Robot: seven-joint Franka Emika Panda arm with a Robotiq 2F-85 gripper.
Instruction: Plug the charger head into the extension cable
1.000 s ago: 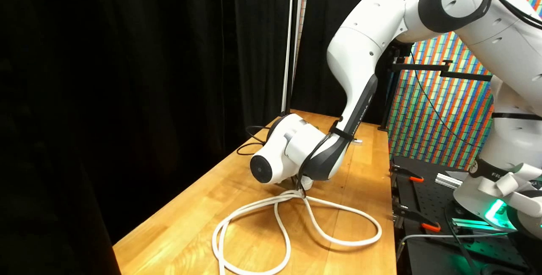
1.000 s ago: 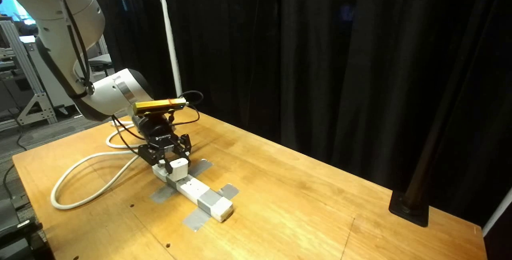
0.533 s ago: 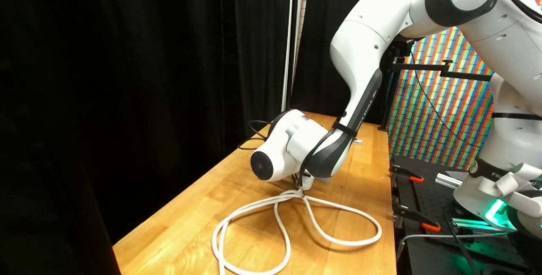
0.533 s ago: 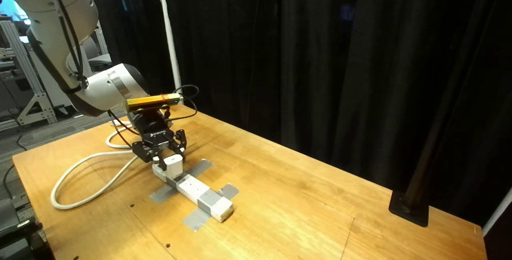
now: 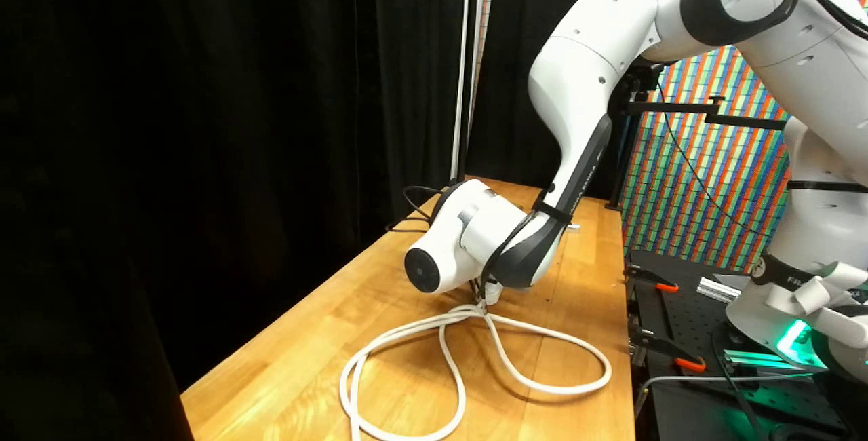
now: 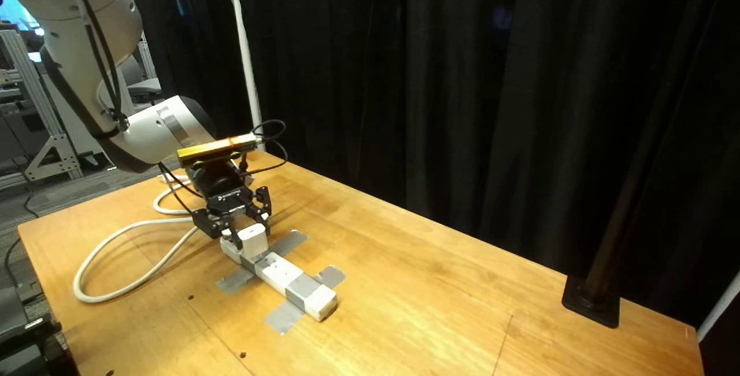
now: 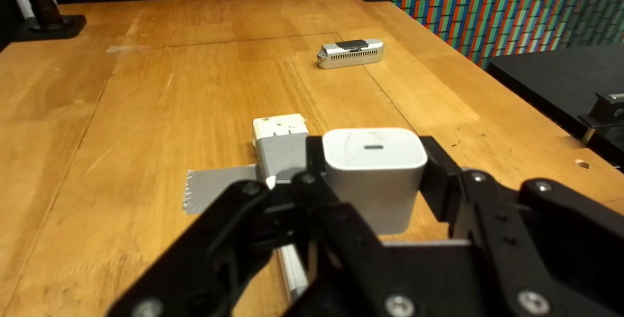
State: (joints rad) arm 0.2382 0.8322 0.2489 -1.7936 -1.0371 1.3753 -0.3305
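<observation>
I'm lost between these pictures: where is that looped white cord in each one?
In an exterior view: the looped white cord lies at bottom centre and runs off the bottom edge.
In an exterior view: the looped white cord is on the left.
In the wrist view: not visible; the socket block shows.
Shared by all: the wooden table.

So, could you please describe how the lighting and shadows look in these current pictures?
In both exterior views, the black curtain sinks into deep darkness; in an exterior view, the green light glows brightly and the extension cable throws thin shadows; in the wrist view, the top of the charger head looks brighter than its near side.
</observation>
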